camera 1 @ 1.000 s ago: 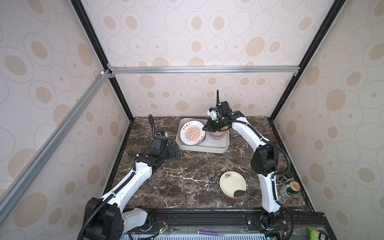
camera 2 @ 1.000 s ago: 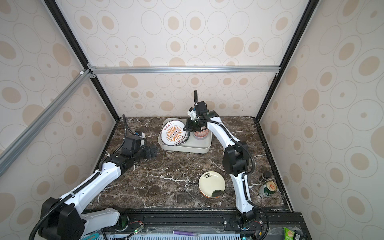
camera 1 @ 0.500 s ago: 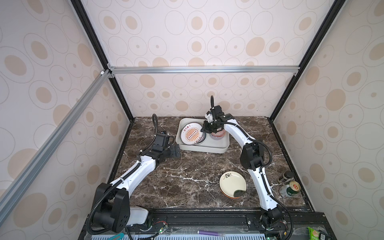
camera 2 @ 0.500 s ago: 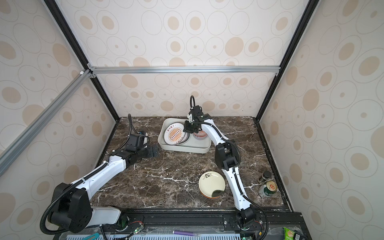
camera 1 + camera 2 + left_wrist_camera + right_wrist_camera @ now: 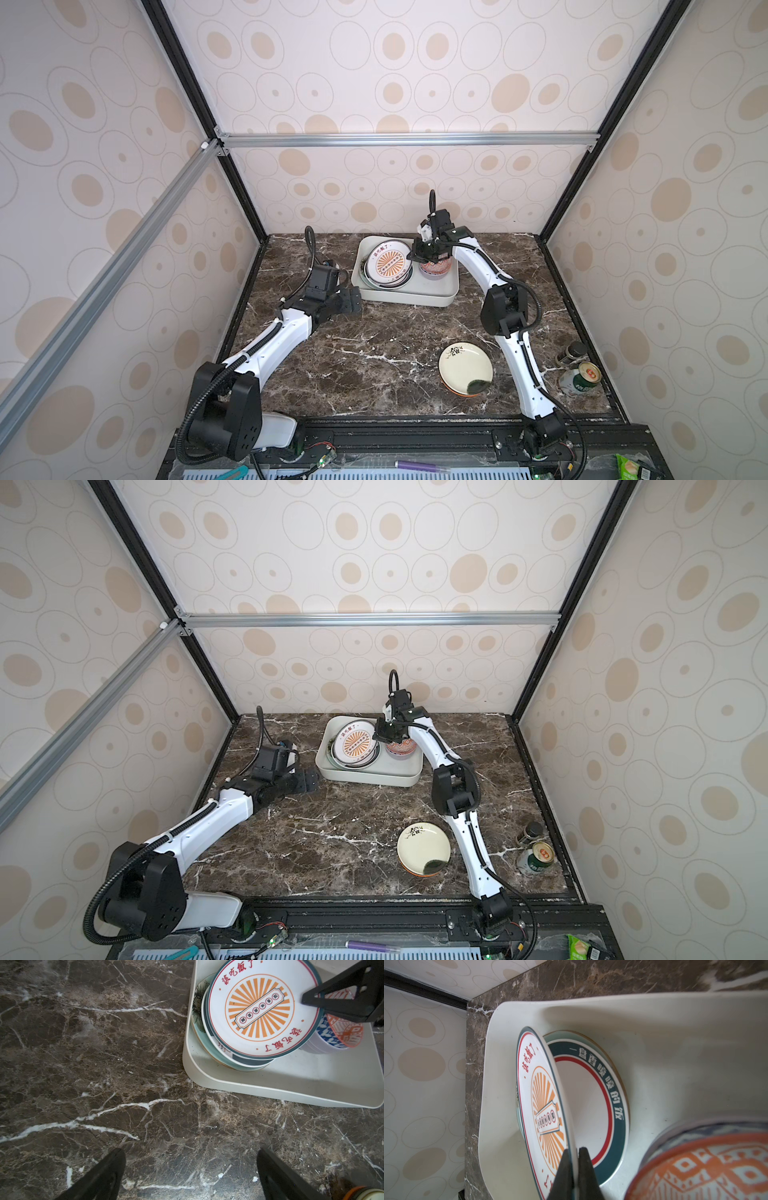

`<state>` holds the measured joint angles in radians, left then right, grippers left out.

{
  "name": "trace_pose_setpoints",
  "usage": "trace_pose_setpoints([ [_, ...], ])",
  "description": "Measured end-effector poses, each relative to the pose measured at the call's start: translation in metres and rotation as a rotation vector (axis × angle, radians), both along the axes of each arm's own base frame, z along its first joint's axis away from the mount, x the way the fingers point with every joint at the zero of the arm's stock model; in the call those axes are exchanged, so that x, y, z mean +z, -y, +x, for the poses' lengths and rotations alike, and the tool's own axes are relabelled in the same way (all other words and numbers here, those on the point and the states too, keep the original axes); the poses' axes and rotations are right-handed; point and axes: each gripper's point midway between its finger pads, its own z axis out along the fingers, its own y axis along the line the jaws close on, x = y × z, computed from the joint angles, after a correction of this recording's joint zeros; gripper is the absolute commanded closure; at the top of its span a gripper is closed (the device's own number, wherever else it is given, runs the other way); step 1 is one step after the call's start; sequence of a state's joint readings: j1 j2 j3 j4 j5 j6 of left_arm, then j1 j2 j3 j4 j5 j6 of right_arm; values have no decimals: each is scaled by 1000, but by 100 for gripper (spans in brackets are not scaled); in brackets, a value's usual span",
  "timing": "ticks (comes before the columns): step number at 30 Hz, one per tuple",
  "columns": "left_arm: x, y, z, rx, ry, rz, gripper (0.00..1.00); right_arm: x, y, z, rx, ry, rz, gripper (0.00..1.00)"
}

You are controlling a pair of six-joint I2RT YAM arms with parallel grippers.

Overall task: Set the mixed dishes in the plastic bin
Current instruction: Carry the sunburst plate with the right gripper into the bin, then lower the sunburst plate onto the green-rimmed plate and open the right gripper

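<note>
My right claw (image 5: 575,1149) is pinched narrow on the rim of the sunburst plate (image 5: 544,1105). The plate hangs tilted inside the bin (image 5: 654,1022), its far edge low and my edge raised above the green-rimmed plate (image 5: 591,1105). I cannot quite tell whether that far edge already rests on the plate below.

To do this well, I should lower my wrist slowly so the sunburst plate lies flat and centred on the green-rimmed one. I should keep it from sliding toward the bowl (image 5: 706,1167) just beside me. I judge it best to let go only when the rim is nearly down. Then I should draw back along the plate's plane, so the under finger does not lift it.

My left claw (image 5: 191,1152) stands wide and empty above the surface (image 5: 104,1064), near the bin's corner. The floral plate (image 5: 465,365) sits on the surface, well apart from the bin, and is not yet placed.
</note>
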<state>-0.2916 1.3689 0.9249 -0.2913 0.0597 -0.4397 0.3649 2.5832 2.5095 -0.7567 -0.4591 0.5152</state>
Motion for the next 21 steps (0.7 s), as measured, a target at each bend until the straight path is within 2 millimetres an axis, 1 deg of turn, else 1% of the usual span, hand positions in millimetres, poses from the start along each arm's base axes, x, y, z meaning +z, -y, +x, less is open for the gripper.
trace_pose_setpoints([
  [3,-3,1,1,-3,-8,-1,1,-1,4,1,-6,-4,-2,93],
  [7,-6,2,1,-6,-16,-2,1,-5,3,1,-4,-11,-2,90],
  [8,-6,2,1,-7,-16,-3,1,-6,2,1,-2,-14,-1,88],
  [9,-6,2,1,-7,-16,-4,1,-9,1,0,2,-20,0,83],
  [10,-6,3,1,-8,-16,-6,1,-11,1,0,2,-27,2,78],
  [11,-6,3,1,-10,-16,-7,1,-13,0,-1,4,-33,0,71],
  [12,-6,4,1,-12,-17,-10,1,-14,-1,-3,10,-36,-1,67],
  [19,-5,7,1,-27,-14,-27,1,-15,-6,-10,37,-39,-19,54],
  [21,-5,8,1,-30,-14,-31,1,-15,-7,-11,42,-41,-22,51],
])
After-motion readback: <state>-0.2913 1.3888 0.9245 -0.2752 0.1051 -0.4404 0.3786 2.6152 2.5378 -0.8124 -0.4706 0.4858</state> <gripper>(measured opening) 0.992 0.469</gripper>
